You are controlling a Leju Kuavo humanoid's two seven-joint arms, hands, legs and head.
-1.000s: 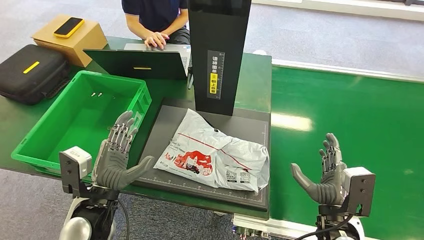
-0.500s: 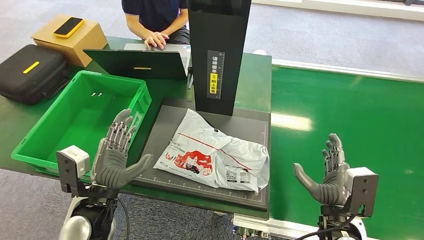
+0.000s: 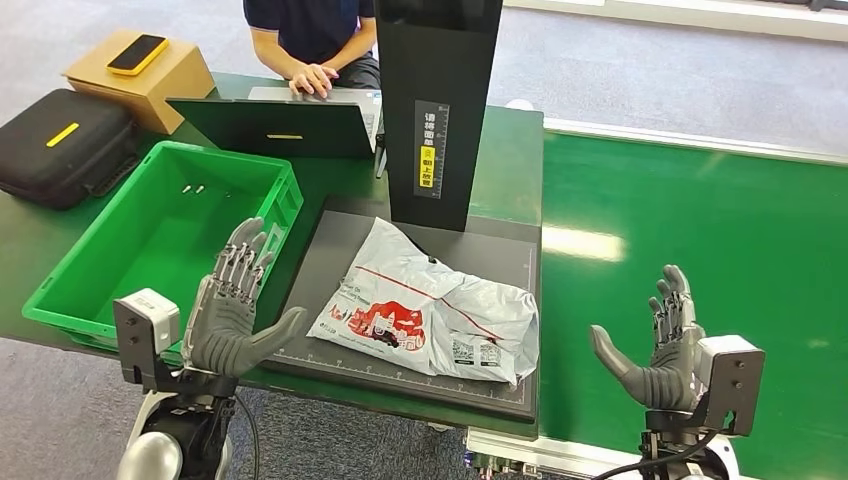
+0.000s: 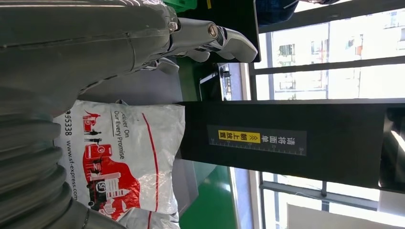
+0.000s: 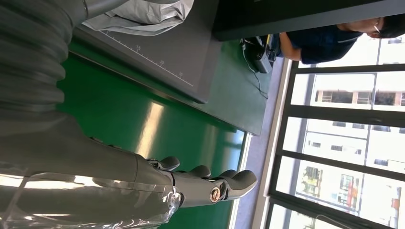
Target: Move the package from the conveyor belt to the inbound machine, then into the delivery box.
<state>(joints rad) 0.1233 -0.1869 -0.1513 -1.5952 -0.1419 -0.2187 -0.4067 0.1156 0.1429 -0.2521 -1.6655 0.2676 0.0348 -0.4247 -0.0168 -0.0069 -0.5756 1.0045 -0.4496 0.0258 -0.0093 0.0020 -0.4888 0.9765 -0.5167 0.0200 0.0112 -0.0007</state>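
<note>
Head view: package (image 3: 428,306) flat on scanner plate (image 3: 325,245) between both hands' spread, empty fingers (image 3: 240,265).

The grey many-fingered left hand (image 3: 232,318) is being held upright at near left, fingers spread and empty; the matching right hand (image 3: 664,352) is being held likewise at near right.

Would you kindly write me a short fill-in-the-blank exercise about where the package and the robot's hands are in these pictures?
1. The package lies on the dark platform of the inbound ____.
2. The bin beside the left hand is coloured ____.
3. The right hand hangs above the green ____ belt.
4. Both hands hold ____.

Missing words: machine; green; conveyor; nothing
</note>
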